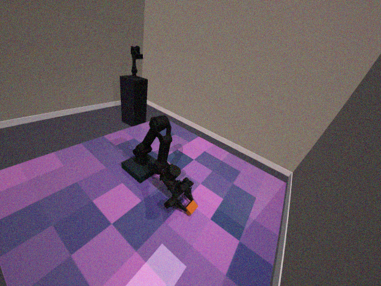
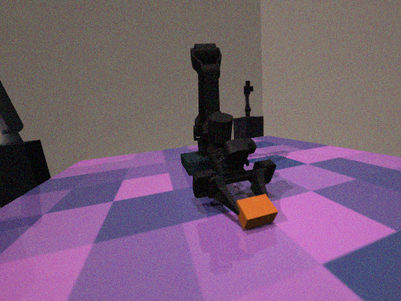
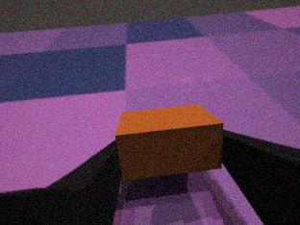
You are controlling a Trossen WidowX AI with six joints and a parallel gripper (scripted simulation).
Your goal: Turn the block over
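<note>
Setting down orange block (image 1: 191, 208) (image 2: 258, 208) (image 3: 169, 149), by the look of it; low at patchwork tabletop (image 1: 119, 201) (image 2: 145, 255) (image 3: 168, 62), slightly tilted, marked side not identifiable. Clamped between fingertips of gripper (image 1: 190, 206) (image 2: 254, 207) (image 3: 169, 153), spread fairly wide. Next, probably: level, seat flat, open, back straight off.
</note>
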